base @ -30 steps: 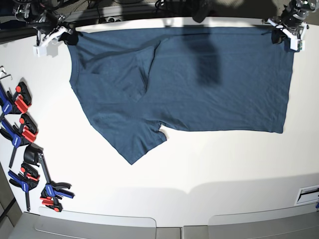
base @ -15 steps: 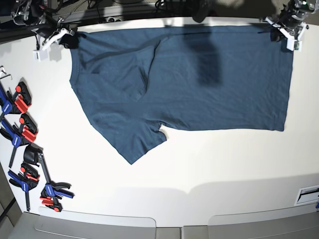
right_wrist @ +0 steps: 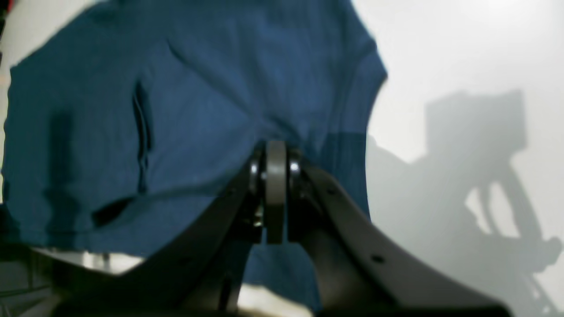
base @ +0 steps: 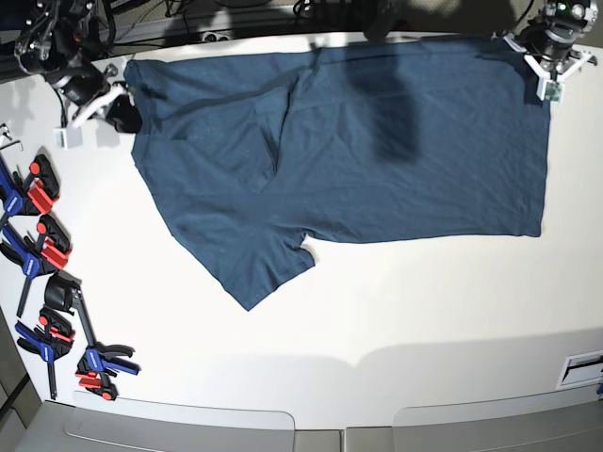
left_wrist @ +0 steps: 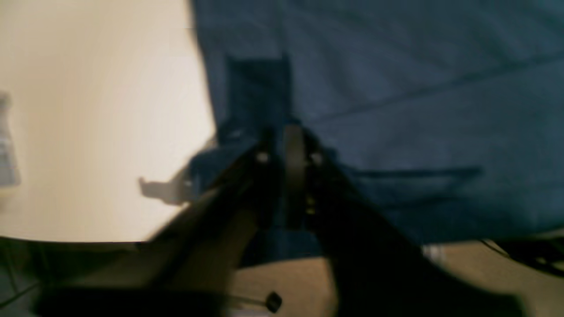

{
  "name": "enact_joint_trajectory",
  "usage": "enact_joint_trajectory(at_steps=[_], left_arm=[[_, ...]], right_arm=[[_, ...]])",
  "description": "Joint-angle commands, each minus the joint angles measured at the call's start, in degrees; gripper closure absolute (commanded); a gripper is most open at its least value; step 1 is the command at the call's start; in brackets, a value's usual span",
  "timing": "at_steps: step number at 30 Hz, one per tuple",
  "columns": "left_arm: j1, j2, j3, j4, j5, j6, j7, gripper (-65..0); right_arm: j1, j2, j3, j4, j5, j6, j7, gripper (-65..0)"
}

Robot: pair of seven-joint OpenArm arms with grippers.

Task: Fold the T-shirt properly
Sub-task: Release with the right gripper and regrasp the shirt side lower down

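I see both jaws, left gripper (left_wrist: 293,145) and right gripper (right_wrist: 275,152), closed above the T-shirt (base: 377,151) at the table's (base: 424,311) far edge, near side open.

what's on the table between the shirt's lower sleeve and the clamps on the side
Nothing: in the base view, bare white table separates the T-shirt sleeve from the red-and-blue clamps along the edge.
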Motion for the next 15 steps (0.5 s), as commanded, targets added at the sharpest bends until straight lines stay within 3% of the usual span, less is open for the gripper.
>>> enact_joint_trajectory(at_steps=[1, 2, 4, 7, 11, 15], left_arm=[[0.35, -0.66, -0.39, 1.25, 0.20, 0.52, -1.40, -10.7], [0.33, -0.70, -0.39, 1.36, 0.17, 0.94, -1.90, -14.5], [0.28, -0.79, -0.39, 1.36, -0.07, 1.11, -2.75, -20.2], [0.20, -0.79, -0.39, 1.36, -0.07, 1.11, -3.02, -23.5], [0.20, -0.79, -0.39, 1.36, -0.07, 1.11, -3.17, -23.5], [0.20, -0.79, -0.39, 1.36, -0.07, 1.11, -3.21, -23.5]], right_arm=[[1.38, 1.05, 0.57, 1.01, 1.11, 0.24, 1.20, 0.0], [2.62, 1.05, 0.57, 1.01, 1.11, 0.26, 1.22, -2.1], [5.29, 1.09, 0.57, 1.01, 0.92, 0.28, 2.40, -15.8], [9.42, 1.07, 0.57, 0.98, -3.89, 0.28, 8.28, -28.6], [15.02, 1.07, 0.55, 0.98, -11.58, 0.24, 14.58, -29.5], [19.63, 1.07, -0.55, 0.13, -16.50, 0.17, 15.43, -29.5]])
